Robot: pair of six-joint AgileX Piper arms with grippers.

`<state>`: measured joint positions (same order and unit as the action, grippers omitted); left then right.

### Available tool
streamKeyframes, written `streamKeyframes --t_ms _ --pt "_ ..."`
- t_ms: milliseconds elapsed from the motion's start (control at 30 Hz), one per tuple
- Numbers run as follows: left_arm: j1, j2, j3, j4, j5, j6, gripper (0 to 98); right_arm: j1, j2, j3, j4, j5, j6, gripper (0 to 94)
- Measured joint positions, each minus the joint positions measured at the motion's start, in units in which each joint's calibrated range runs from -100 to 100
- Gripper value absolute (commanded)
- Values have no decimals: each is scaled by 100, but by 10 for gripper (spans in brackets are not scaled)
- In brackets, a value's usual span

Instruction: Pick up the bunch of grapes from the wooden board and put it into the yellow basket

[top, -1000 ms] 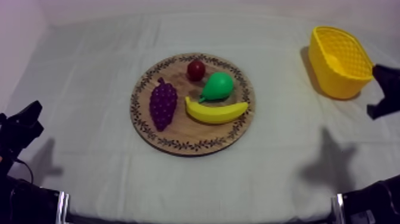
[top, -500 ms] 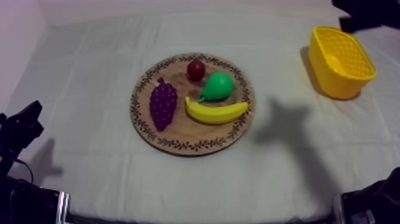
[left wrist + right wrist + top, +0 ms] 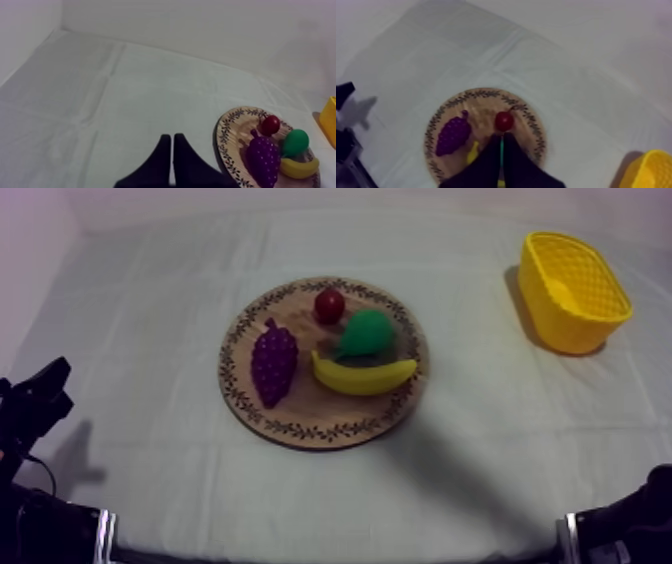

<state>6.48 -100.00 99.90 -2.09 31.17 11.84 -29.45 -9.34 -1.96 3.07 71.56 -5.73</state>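
Observation:
A purple bunch of grapes (image 3: pixel 273 365) lies on the left half of the round wooden board (image 3: pixel 300 423), mid-table. The yellow basket (image 3: pixel 572 288) stands at the far right. My left gripper (image 3: pixel 45 388) rests low at the left edge, far from the board; in the left wrist view its fingers (image 3: pixel 172 145) lie together as a narrow wedge, with the grapes (image 3: pixel 263 156) off to the side. My right gripper (image 3: pixel 502 136) hangs high over the board (image 3: pixel 486 102), shut on nothing, short of the small red fruit (image 3: pixel 504 120) and beside the grapes (image 3: pixel 453 136).
On the board with the grapes are a small red fruit (image 3: pixel 329 305), a green pear (image 3: pixel 366 333) and a banana (image 3: pixel 362 376). A shadow falls over the pear and the cloth to the board's lower right. Open cloth lies between board and basket.
My right arm has left the top view's right edge. Its shadow has slid left across the cloth onto the board. The left arm and the fruit have not moved.

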Motion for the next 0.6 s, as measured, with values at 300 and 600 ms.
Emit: streamKeyframes --t_ms 300,600 --pt "0 0 0 0 0 0 1 -418 1400 -1927 154 1272 -876 2" --pt "0 0 0 0 0 0 1 -714 2483 -3407 268 2570 -1557 2"
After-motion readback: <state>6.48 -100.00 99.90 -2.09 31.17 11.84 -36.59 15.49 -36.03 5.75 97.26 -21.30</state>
